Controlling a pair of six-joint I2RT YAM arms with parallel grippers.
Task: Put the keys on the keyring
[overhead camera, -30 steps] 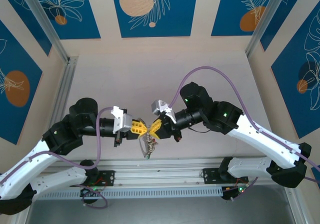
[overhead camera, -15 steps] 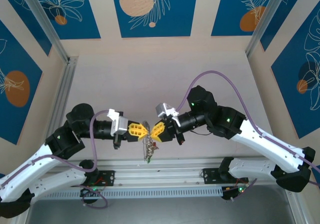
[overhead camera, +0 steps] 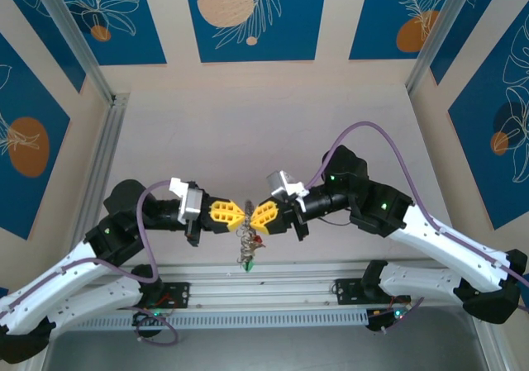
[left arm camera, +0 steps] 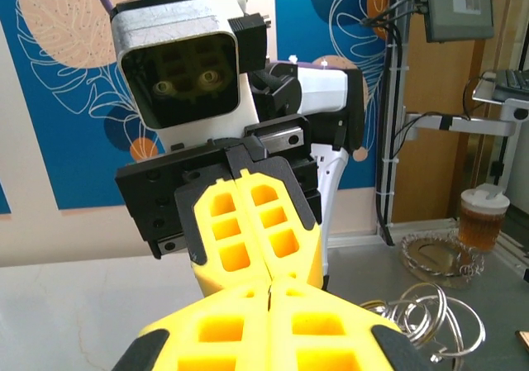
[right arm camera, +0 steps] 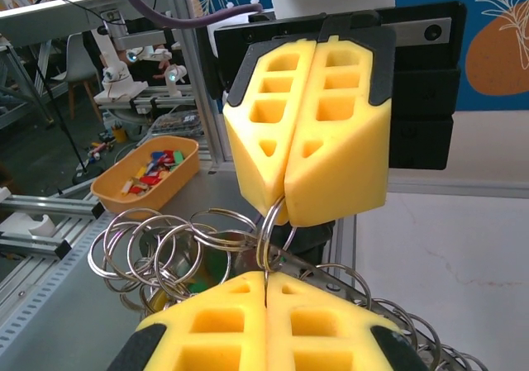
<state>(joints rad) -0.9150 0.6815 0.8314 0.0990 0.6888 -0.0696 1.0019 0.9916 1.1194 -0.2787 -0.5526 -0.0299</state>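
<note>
Robotics lab. An aluminium-framed cell [overhead camera: 78, 53] is walled with blue leaf-print panels [overhead camera: 248, 16] at 12 o'clock. Left wrist view: arm-mounted monitor [left arm camera: 459, 6] at 2 o'clock. Right wrist view: orange parts bin [right arm camera: 149, 177] at 9 o'clock.

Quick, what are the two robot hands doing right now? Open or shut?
Left gripper: shut, pinching the keyring.
Right gripper: shut, pinching the keyring too.

Blue leaf-patterned wall panels [overhead camera: 289, 24], pale tabletop [overhead camera: 248, 131], aluminium frame [overhead camera: 74, 45].
</note>
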